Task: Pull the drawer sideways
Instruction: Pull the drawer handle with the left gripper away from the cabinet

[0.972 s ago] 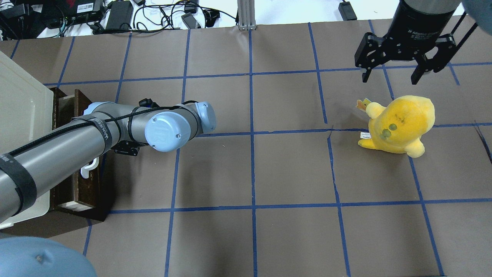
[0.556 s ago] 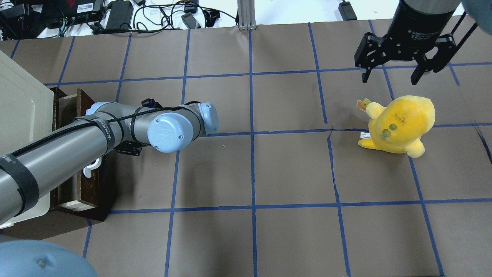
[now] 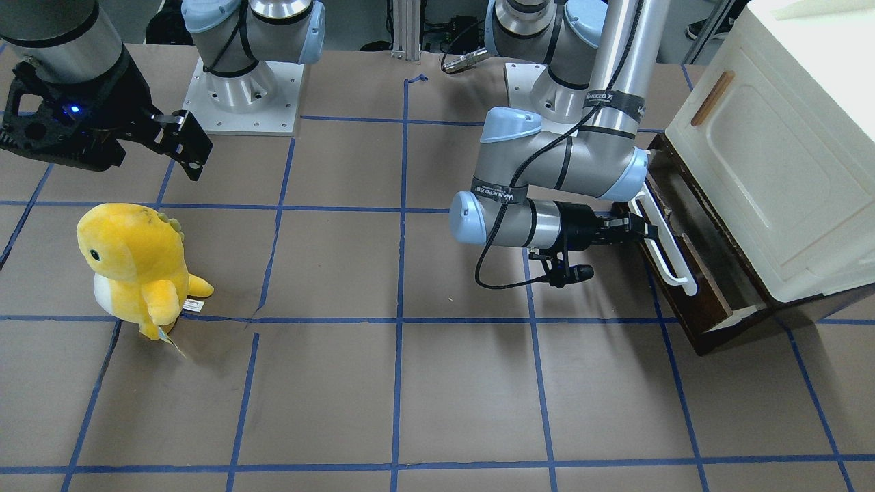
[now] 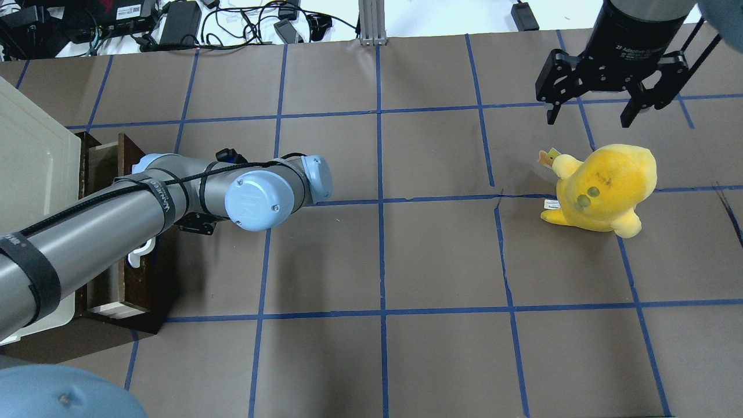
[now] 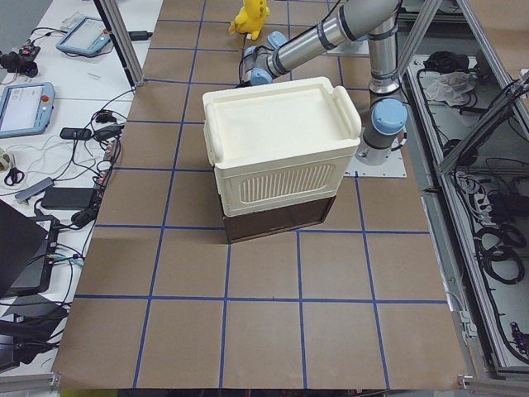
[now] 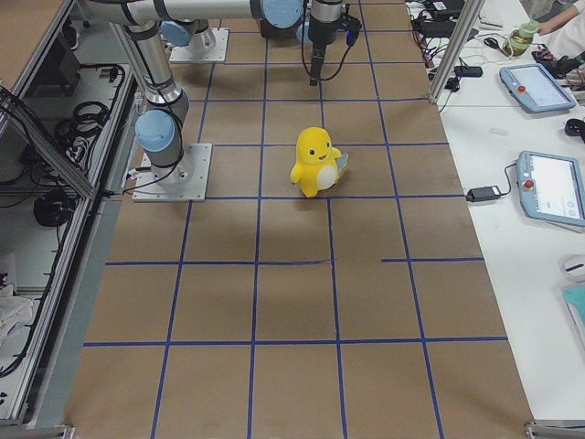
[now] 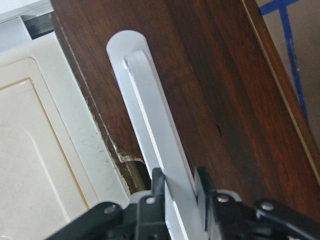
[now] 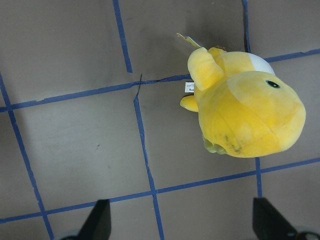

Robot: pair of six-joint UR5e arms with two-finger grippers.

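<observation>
The drawer [image 3: 690, 290] has a dark brown wooden front and a long white bar handle [image 3: 662, 242]. It stands partly pulled out from under the cream cabinet [image 3: 772, 157]. My left gripper [image 3: 641, 229] is shut on the handle near its middle. In the left wrist view the two black fingers [image 7: 202, 182] pinch the white bar [image 7: 150, 120] against the brown front [image 7: 215, 85]. In the overhead view the drawer [image 4: 139, 284] is largely hidden by my left arm. My right gripper [image 4: 589, 113] hangs open and empty above the table, far from the drawer.
A yellow plush toy [image 4: 603, 186] stands on the brown paper table below my right gripper and also shows in the right wrist view [image 8: 245, 110]. Cables and power bricks [image 4: 180, 23] lie beyond the table's far edge. The cream cabinet [image 4: 29, 174] fills the left end.
My left arm has moved slightly right in the overhead view, and the drawer front has slid a little further out from the cabinet. The right arm and the plush have not moved.
</observation>
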